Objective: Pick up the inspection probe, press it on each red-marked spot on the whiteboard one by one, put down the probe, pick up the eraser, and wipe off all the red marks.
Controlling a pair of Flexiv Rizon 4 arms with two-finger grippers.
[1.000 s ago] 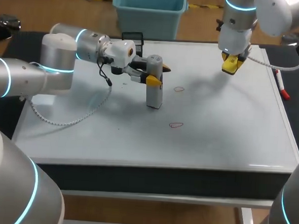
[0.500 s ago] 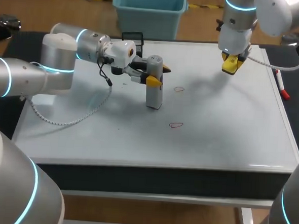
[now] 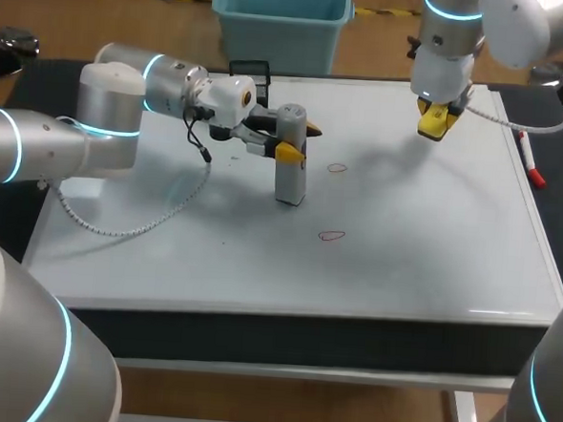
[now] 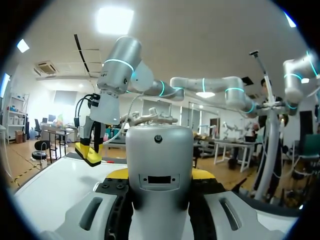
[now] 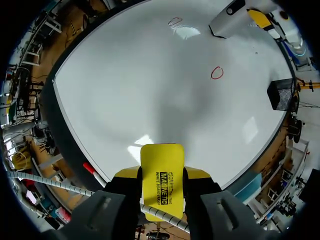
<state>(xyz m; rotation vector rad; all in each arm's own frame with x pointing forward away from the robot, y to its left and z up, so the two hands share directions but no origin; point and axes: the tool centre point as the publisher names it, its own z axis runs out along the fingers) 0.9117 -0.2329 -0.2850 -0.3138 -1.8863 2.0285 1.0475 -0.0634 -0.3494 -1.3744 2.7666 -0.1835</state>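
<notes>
Looks like the pressing step: one probe (image 3: pixel 289 173) standing upright on the whiteboard (image 3: pixel 432 249), pinched from two sides by the left gripper (image 3: pixel 299 140). Nearer than the probe and slightly to its right, one red ring (image 3: pixel 332 236). Just right of the probe, a second, fainter ring (image 3: pixel 337 167). Two marks in view, neither wiped. Farther back, well right of the probe, the right gripper (image 3: pixel 433 123) clamped on the one yellow eraser (image 5: pixel 161 185), hanging above the board. Next, probably: lifting the probe off the board, with the eraser still held above it.
</notes>
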